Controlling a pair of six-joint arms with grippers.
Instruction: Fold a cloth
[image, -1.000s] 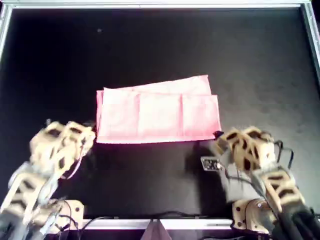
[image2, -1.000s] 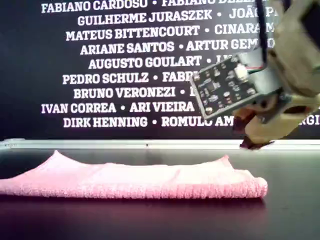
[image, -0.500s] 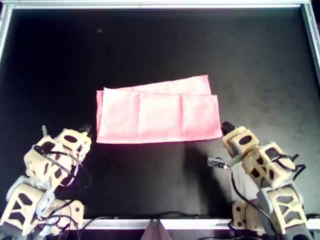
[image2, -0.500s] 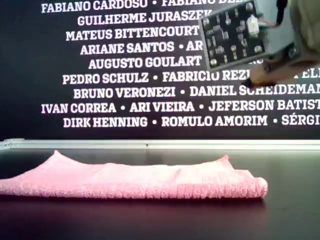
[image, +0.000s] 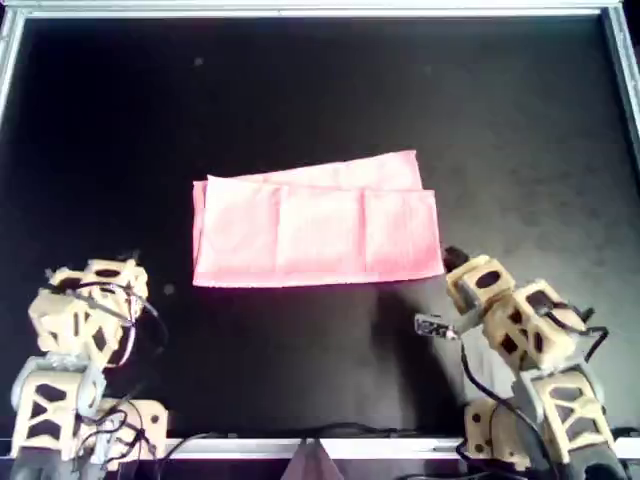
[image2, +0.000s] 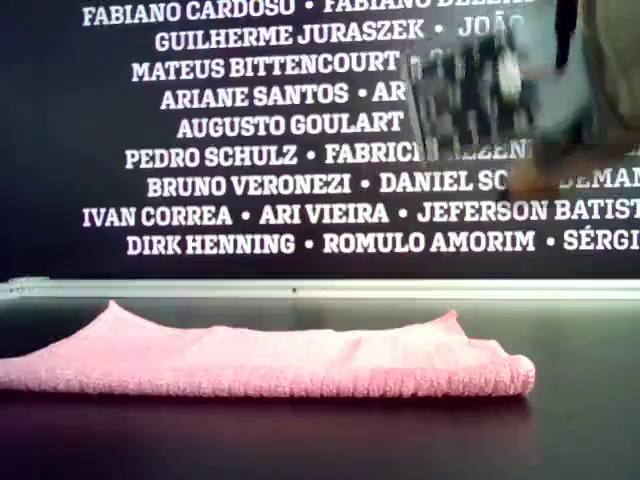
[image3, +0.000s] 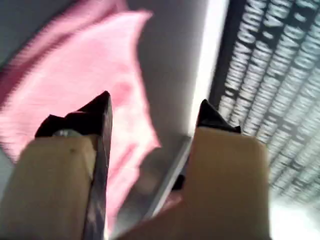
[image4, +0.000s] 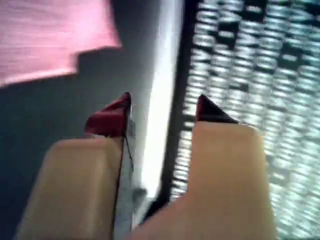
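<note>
A light-pink cloth (image: 316, 227) lies on a black desk (image: 300, 100), centre of the overhead view, already folded once into a long band. Its upper layer sits slightly askew, so a strip of the lower layer shows along the far edge.

The left gripper (image: 88, 300) hangs at the lower left of the overhead view, well apart from the cloth. The right gripper (image: 470, 280) sits at the lower right, just beside the cloth's near right corner but not touching it. In both wrist views the fingers stand apart with nothing between them: the left gripper (image3: 152, 117) looks onto pink fabric, the right gripper (image4: 162, 112) onto bare desk beside a cloth corner.

Judging by the layout, a second fold is likely the step in hand. To do it well, each gripper probably needs to pinch both layers at one short end, lift just enough to clear the desk, and carry that end evenly across so the edges meet. Uneven lift would likely worsen the skew.

Hard to make out: both wrist views are blurred. In the exterior view an arm's circuit board (image2: 470, 90) at the upper right is smeared, and the arm is cut off by the frame. Whether the cloth holds more than two layers cannot be told.
</note>
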